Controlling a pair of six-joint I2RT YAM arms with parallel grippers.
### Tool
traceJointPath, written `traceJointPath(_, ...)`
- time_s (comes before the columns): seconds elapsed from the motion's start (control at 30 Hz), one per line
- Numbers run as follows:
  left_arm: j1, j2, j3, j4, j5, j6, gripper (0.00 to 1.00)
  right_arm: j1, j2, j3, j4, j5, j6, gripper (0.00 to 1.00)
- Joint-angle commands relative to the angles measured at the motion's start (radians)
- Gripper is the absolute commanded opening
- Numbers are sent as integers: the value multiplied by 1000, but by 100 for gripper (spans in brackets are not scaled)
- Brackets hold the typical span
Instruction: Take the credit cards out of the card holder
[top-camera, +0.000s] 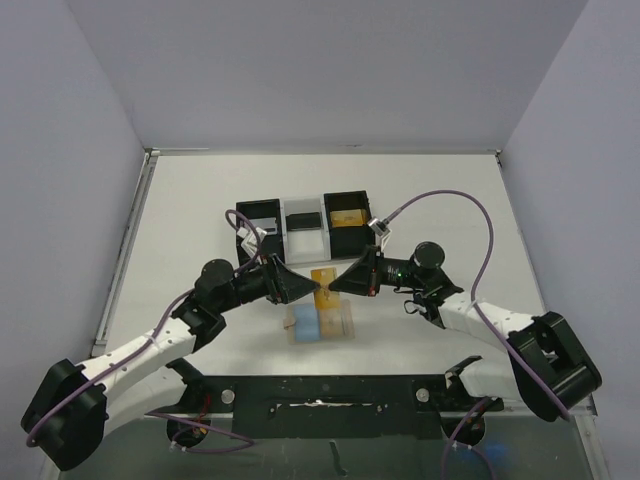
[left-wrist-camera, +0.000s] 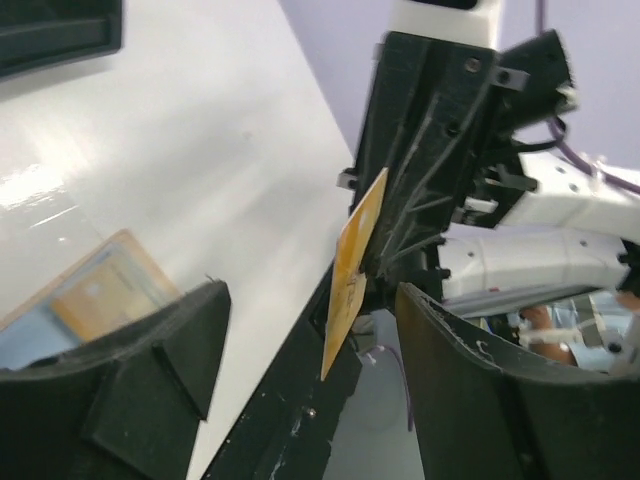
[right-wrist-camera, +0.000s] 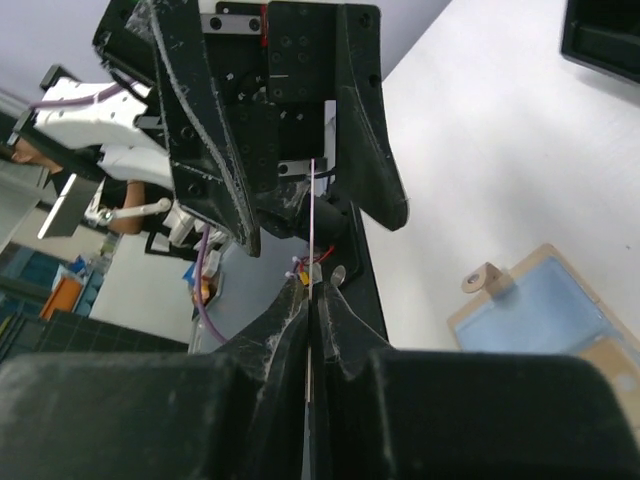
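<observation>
- The left gripper (top-camera: 311, 290) is positioned above the middle of the white table (top-camera: 190, 220), with its jaws spread wide and nothing gripped between the pads.
- The right gripper (top-camera: 336, 282) is faced toward it, tip to tip; its jaws are pressed together on a thin orange-yellow credit card (top-camera: 322, 280).
- In the left wrist view, the orange-yellow credit card (left-wrist-camera: 352, 275) is seen held nearly upright and clear of the table, in the gap between the left gripper's open fingers (left-wrist-camera: 190, 340).
- In the right wrist view, the same card (right-wrist-camera: 313, 215) is seen edge-on as a thin line.
- The flat tan-brown rectangular card holder (top-camera: 320, 323) is laid flat on the table just below the two grippers.
- A light blue-grey credit card (right-wrist-camera: 545, 310) is lodged in its left part.
- A black-and-white three-compartment tray (top-camera: 345, 240) is located beyond the grippers.
</observation>
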Motion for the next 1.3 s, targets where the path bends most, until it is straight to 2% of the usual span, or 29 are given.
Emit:
traceJointPath(0.0, 7, -64, 101, -213, -130, 85, 66, -1, -114, 85, -307, 137, -252, 0)
traceJointPath(0.07, 6, -99, 122, -314, -202, 111, 67, -1, -177, 116, -477, 232, -360, 0)
traceJointPath(0.17, 6, -170, 128, -428, -314, 124, 67, 0, -253, 133, -581, 352, -484, 0)
traceJointPath(0.37, 12, -259, 169, -641, -448, 213, 68, 11, -383, 122, -662, 502, -723, 0)
traceJointPath(0.5, 15, -241, 248, -809, -545, 287, 70, 28, -457, 110, -708, 557, -894, 0)
traceJointPath(0.63, 39, -184, 344, -929, -606, 353, 78, 56, -492, 109, -768, 665, -1053, 0)
traceJointPath(0.77, 140, -106, 421, -1011, -580, 409, 83, 99, -442, 181, -882, 805, -1212, 0)
traceJointPath(0.97, 388, -93, 479, -1061, -476, 510, 84, 107, -313, 291, -967, 927, -1330, 0)
traceJointPath(1.1, 495, -126, 477, -1061, -480, 572, 84, 67, -220, 357, -977, 892, -1342, 0)
traceJointPath(1.27, 505, -173, 421, -1016, -549, 636, 84, 24, -95, 429, -958, 804, -1373, 0)
